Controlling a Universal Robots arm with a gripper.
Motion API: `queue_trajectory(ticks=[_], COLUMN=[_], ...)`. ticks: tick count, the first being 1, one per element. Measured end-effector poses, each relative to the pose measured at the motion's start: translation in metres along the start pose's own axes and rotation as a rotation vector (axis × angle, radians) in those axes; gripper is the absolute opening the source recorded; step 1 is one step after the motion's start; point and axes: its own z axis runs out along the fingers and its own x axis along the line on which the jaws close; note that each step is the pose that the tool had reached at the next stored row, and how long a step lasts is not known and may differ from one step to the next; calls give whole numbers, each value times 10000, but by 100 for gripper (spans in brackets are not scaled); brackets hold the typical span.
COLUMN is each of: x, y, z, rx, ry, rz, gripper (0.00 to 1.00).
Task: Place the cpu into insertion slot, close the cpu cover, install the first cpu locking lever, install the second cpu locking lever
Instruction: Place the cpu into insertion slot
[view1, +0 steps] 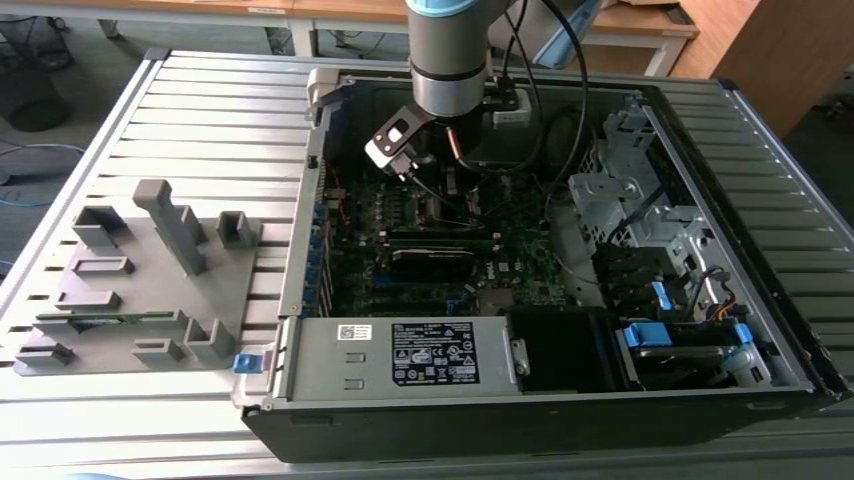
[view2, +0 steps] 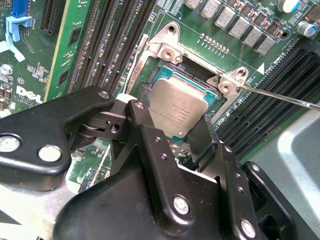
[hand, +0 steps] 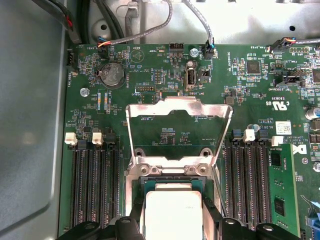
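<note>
Step in hand: placing cpu (view2: 177, 107); gripper (view2: 176, 114) clamped on it, fingers (view2: 204, 135) on opposite edges, over insertion slot (view2: 187, 79); cpu cover (hand: 150, 107) stands open, upright. Judgement: seating calls for cpu square and level with slot rim. Underside and slot contacts hidden; seated or just above, cannot tell

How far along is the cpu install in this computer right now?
Nothing is finished yet. In hand: the pincer is shut on the cpu, holding it at the insertion slot; whether it is seated I cannot tell. Not yet done: the cpu cover stands raised open, and a thin locking lever sticks out unlatched beside the slot.
</note>
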Motion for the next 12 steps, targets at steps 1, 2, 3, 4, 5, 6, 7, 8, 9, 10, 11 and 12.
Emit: queue_trajectory(ticks=[1, 2, 3, 4, 5, 6, 7, 8, 9, 10, 11, 12], x=[0, 0, 0, 0, 0, 0, 0, 0, 0, 0, 0, 0], y=[0, 0, 0, 0, 0, 0, 0, 0, 0, 0, 0, 0], z=[0, 1, 1, 1, 2, 2, 2, 3, 3, 3, 4, 4], rx=[0, 0, 0, 0, 0, 0, 0, 0, 0, 0, 0, 0], ry=[0, 0, 0, 0, 0, 0, 0, 0, 0, 0, 0, 0], rz=[0, 0, 0, 0, 0, 0, 0, 0, 0, 0, 0, 0], gripper=[54, 54, 54, 54, 54, 54, 54, 54, 54, 54, 54, 54])
